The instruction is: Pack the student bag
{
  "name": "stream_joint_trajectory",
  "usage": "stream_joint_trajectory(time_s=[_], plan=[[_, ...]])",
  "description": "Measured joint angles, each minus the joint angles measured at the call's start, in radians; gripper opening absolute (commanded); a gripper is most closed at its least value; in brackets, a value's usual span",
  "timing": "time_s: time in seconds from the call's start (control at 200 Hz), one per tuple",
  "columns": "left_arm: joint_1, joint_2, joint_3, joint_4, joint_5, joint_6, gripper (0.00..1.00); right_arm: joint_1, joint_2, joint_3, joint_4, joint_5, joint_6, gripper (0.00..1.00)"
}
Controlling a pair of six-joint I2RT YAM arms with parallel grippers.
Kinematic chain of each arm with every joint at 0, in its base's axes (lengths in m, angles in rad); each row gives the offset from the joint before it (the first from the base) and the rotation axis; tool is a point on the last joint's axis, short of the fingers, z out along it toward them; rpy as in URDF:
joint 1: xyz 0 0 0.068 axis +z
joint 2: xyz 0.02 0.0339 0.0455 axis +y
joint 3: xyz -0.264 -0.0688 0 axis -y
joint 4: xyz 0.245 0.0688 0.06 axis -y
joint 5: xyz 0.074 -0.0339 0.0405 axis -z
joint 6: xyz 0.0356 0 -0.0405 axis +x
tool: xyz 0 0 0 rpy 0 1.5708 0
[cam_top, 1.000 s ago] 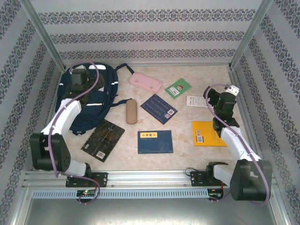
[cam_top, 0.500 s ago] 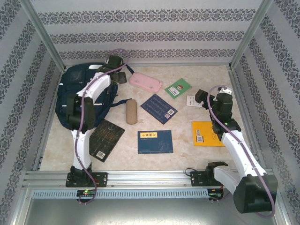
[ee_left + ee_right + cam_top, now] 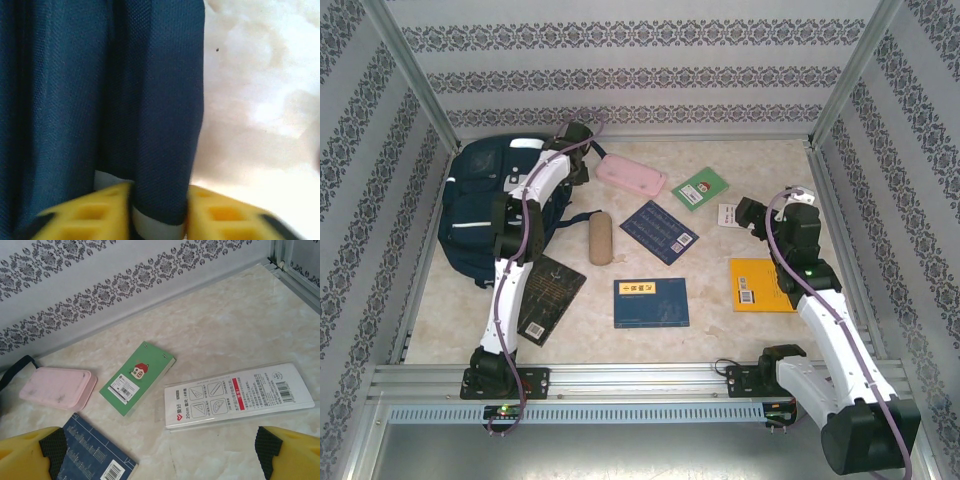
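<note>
The student bag (image 3: 478, 205), navy with white stripes, lies at the far left of the table. My left gripper (image 3: 576, 141) is at the bag's far right edge. In the left wrist view its yellow fingers (image 3: 95, 215) are shut on a fold of the bag's navy fabric (image 3: 160, 125) with a white strip at the bottom. My right gripper (image 3: 746, 214) hangs open over the right side of the table. Between its wide-apart pads (image 3: 52, 450) I see bare table, with a white ruler-set pack (image 3: 240, 395) and a green notebook (image 3: 137, 377) beyond.
Loose on the table: a pink pencil case (image 3: 631, 176), a brown pouch (image 3: 601, 238), a dark blue book (image 3: 659, 231), a blue book (image 3: 651, 302), a black book (image 3: 542, 298), a yellow book (image 3: 760, 285). Patterned walls enclose three sides.
My left arm swung from the bag's upper middle across to its far right edge and closed on the fabric. The right gripper shifted slightly toward the near side and stayed open.
</note>
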Motion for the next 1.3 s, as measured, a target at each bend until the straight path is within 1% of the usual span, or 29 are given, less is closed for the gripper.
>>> stream_joint_trajectory(time_s=[0.02,0.14,0.25,0.375,0.57,0.764,0.784,0.839,0.879,0.904,0.974,1.089,1.194,1.259,1.299], plan=[[0.000,0.000,0.002,-0.003,0.000,0.001,0.00,0.000,0.002,0.000,0.000,0.000,-0.001,0.98],[-0.011,0.000,0.002,-0.006,-0.006,0.035,0.00,0.000,0.038,0.000,0.001,-0.011,-0.003,0.98],[-0.045,-0.010,-0.017,-0.003,-0.014,0.073,0.00,0.006,0.073,0.001,0.001,-0.023,-0.004,0.98],[-0.119,-0.043,-0.068,-0.001,-0.017,0.120,0.00,0.007,0.101,0.002,0.007,-0.047,-0.005,0.98],[-0.254,-0.114,-0.180,0.030,0.021,0.192,0.00,0.019,0.121,0.013,0.009,-0.063,-0.003,0.98],[-0.349,-0.137,-0.210,0.042,0.066,0.248,0.00,0.019,0.148,0.021,0.008,-0.064,-0.002,0.98],[-0.356,-0.137,-0.210,0.043,0.069,0.251,0.03,0.019,0.151,0.021,0.008,-0.064,-0.002,0.98],[-0.371,-0.138,-0.210,0.047,0.078,0.255,0.19,0.019,0.160,0.021,0.008,-0.066,-0.002,0.98],[-0.377,-0.140,-0.211,0.050,0.085,0.257,0.27,0.019,0.167,0.024,0.005,-0.069,-0.003,0.98],[-0.381,-0.142,-0.213,0.051,0.090,0.259,0.30,0.019,0.172,0.028,0.002,-0.072,-0.003,0.98],[-0.386,-0.158,-0.225,0.055,0.104,0.256,0.46,0.019,0.189,0.041,0.000,-0.086,-0.003,0.98],[-0.386,-0.220,-0.257,0.061,0.111,0.245,0.47,0.031,0.224,0.071,-0.002,-0.115,-0.006,0.98],[-0.377,-0.329,-0.328,0.077,0.108,0.212,0.47,0.071,0.291,0.122,-0.005,-0.133,-0.007,0.98],[-0.368,-0.406,-0.388,0.088,0.103,0.181,0.47,0.103,0.345,0.162,-0.007,-0.143,-0.010,0.95],[-0.359,-0.462,-0.436,0.099,0.098,0.159,0.47,0.124,0.383,0.190,-0.009,-0.146,-0.014,0.91]])
